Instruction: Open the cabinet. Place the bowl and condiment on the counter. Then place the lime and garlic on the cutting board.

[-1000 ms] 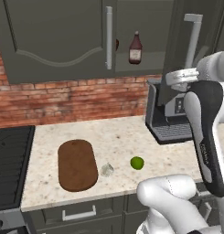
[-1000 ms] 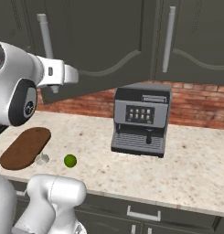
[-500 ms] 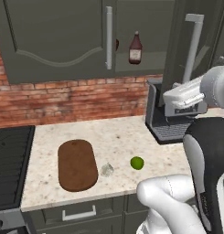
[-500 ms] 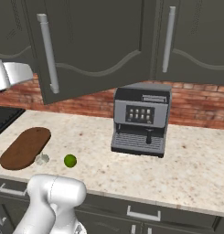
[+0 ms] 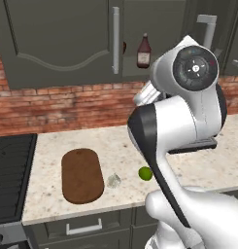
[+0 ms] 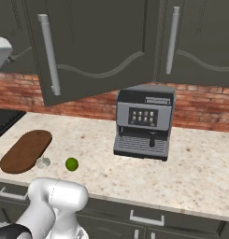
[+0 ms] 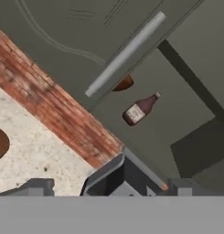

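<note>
**Hand view: cabinet open, jaws spread, nothing held**

Hand view looks up at the cabinet (image 7: 63, 27), rolled so the brick wall (image 7: 54, 114) runs diagonally. One door is closed, with its silver handle (image 7: 125, 54) slanting across the frame. Beside that door sits the condiment (image 7: 140, 109) on the cabinet shelf, and a sliver of the reddish-brown bowl (image 7: 122, 83) peeks out beside the door's edge, next to the bottle. The gripper (image 7: 106, 186) shows its two dark fingertips (image 7: 38, 186) far apart at the bottom, jaws wide open and closed on nothing. The top of the coffee machine (image 7: 115, 176) lies between them, further off.

From the left base view, the white arm (image 5: 183, 121) rises in front of the counter (image 5: 115, 141). The condiment (image 5: 144, 51) stands in the open cabinet (image 5: 57, 44), well above the worktop. The cutting board (image 5: 82, 175) lies flat on the counter near the stove (image 5: 8, 175). The garlic (image 5: 113, 181) rests just beside the board's right edge, on the stone. The lime (image 5: 145, 173) sits a little further right, apart from both.

From the right base view, the open door (image 6: 92, 46) hangs out over the counter (image 6: 195, 172), and the coffee machine (image 6: 144, 122) stands against the brick. Board (image 6: 25, 150), garlic (image 6: 42, 162) and lime (image 6: 72, 164) line up left to right.
</note>
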You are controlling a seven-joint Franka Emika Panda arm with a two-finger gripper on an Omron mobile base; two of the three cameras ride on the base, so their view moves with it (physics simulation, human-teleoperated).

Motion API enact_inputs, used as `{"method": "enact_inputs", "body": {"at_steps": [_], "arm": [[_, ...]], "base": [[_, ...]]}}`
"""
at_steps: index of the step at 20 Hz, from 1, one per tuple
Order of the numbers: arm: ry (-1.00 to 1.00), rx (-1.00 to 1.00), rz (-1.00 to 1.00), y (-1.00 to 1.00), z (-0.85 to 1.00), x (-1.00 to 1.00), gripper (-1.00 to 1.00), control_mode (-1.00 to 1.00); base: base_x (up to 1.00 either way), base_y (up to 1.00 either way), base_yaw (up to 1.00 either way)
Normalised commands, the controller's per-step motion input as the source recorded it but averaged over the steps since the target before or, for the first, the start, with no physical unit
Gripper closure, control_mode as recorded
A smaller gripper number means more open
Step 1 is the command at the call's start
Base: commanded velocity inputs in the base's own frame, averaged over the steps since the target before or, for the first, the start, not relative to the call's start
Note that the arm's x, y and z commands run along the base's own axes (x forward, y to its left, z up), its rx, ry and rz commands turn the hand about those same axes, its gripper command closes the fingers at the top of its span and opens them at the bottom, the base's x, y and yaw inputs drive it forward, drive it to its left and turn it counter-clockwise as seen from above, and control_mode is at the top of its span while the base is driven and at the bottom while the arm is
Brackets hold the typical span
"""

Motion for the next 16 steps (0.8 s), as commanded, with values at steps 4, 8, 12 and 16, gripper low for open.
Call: {"method": "enact_inputs", "body": {"at_steps": [4, 8, 12, 16], "arm": [[0.14, -0.32, 0.00, 0.00, -0.20, 1.00, -1.00, -1.00], [0.06, -0.38, 0.00, 0.00, -0.34, 1.00, -1.00, -1.00], [0.10, -0.25, 0.00, -0.36, -0.17, 0.89, -1.00, -1.00], [0.01, -0.03, 0.00, -0.98, 0.02, 0.01, -1.00, -1.00]], "base": [[0.00, 0.00, 0.00], [0.00, 0.00, 0.00], [0.00, 0.00, 0.00], [0.00, 0.00, 0.00]]}}
